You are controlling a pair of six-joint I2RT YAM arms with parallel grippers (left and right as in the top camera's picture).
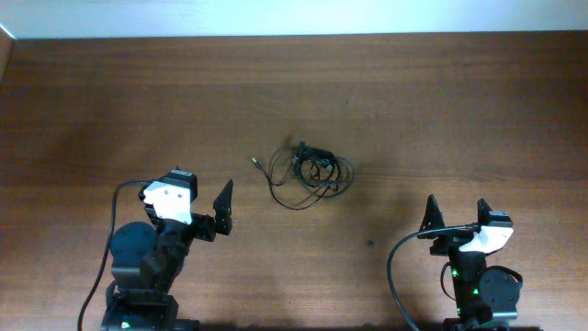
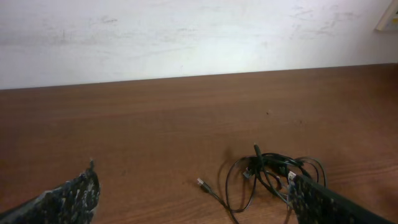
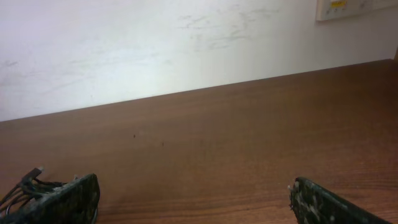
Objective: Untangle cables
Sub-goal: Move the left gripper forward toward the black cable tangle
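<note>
The cables [image 1: 310,171] lie as one small tangle of thin black loops on the brown table [image 1: 441,110], near its middle. One loose plug end [image 1: 256,163] sticks out to the left. My left gripper [image 1: 202,195] hovers open just left of and nearer than the tangle, holding nothing. In the left wrist view the cables [image 2: 273,160] lie ahead, partly behind the right finger [image 2: 323,202], with the plug end [image 2: 202,184] between the fingers of the gripper [image 2: 191,177]. My right gripper [image 1: 457,213] is open and empty, farther right. Its wrist view shows the gripper [image 3: 193,182] over bare wood and the cables [image 3: 28,182] at far left.
A white wall [image 2: 199,37] rises behind the table's far edge. A pale wall plate [image 3: 348,7] sits at the upper right of the right wrist view. Thick black arm cables [image 1: 393,267] curve beside each arm base at the front edge.
</note>
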